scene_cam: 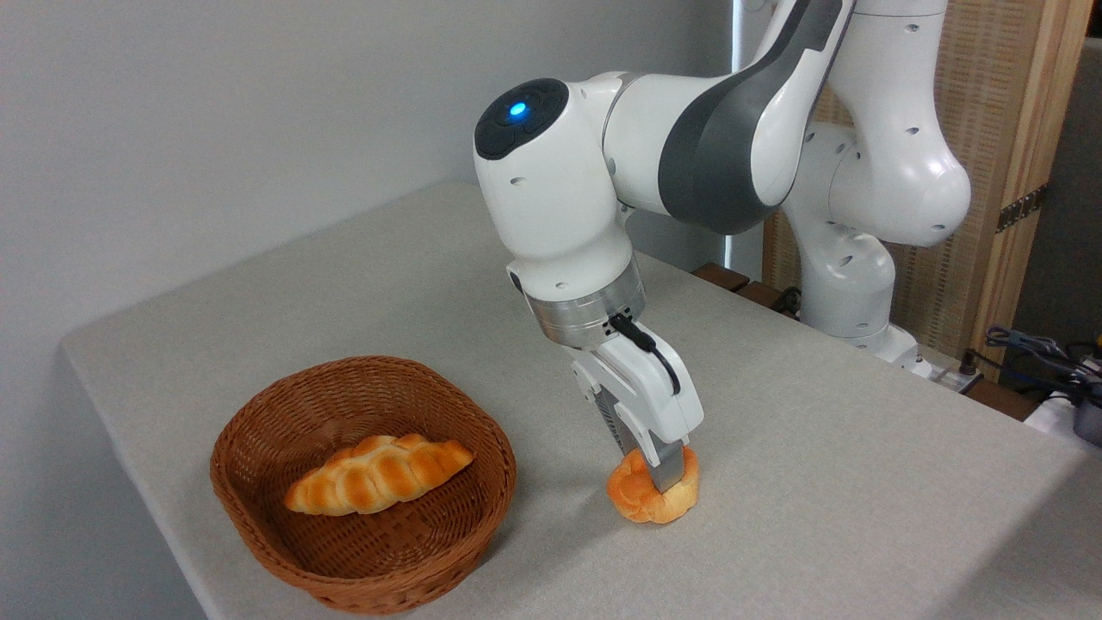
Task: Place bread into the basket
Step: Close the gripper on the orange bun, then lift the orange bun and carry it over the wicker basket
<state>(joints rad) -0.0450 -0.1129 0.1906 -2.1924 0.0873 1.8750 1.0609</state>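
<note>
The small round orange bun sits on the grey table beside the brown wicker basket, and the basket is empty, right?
Not quite. In the camera view the brown wicker basket already holds a long braided golden loaf. The small round orange bun does sit on the grey table beside it.

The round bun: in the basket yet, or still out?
Out. The bun sits on the table, right of the basket.

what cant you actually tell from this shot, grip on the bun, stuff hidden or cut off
- Grip: the gripper is down on the bread; its near finger hides the far one, so contact is unclear.
- The basket: its near wall hides part of the floor beside the braided loaf.
- Arm base: cut off by the top edge and blocked by the forearm.
</note>
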